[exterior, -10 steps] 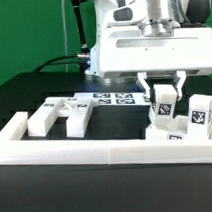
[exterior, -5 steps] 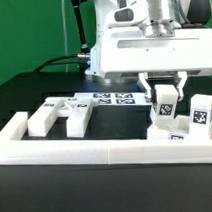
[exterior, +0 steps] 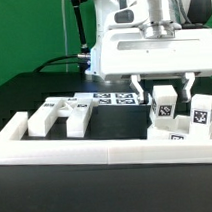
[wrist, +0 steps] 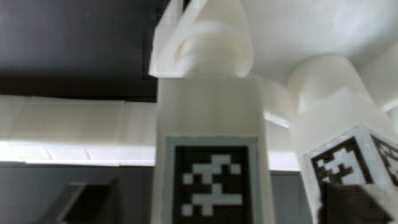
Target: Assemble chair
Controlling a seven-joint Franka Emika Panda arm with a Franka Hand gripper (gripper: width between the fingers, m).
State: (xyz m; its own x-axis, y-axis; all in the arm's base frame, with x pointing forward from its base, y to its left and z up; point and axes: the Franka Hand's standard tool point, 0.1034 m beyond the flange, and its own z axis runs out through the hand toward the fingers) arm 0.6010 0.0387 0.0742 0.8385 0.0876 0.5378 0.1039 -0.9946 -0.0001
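Observation:
The chair is in loose white tagged parts. One square leg [exterior: 164, 107] stands upright on a flat plate [exterior: 176, 137] at the exterior view's right, with a second tagged upright part [exterior: 201, 112] beside it. My gripper [exterior: 163, 91] hangs over the first leg, open, with one finger [exterior: 139, 91] on each side and a gap showing between fingers and leg. The wrist view looks along the side of this leg [wrist: 214, 130], its tag facing the camera, with a dark finger [wrist: 86, 205] off to its side. The neighbouring tagged part [wrist: 349, 158] shows close by.
More white chair parts [exterior: 62, 116] lie in a group at the exterior view's left. The marker board [exterior: 110, 97] lies behind them. A long low white border wall [exterior: 106, 150] runs along the front and up the left side.
The jaws have spread apart and let go of the upright leg, which stays standing. The arm itself has hardly moved.

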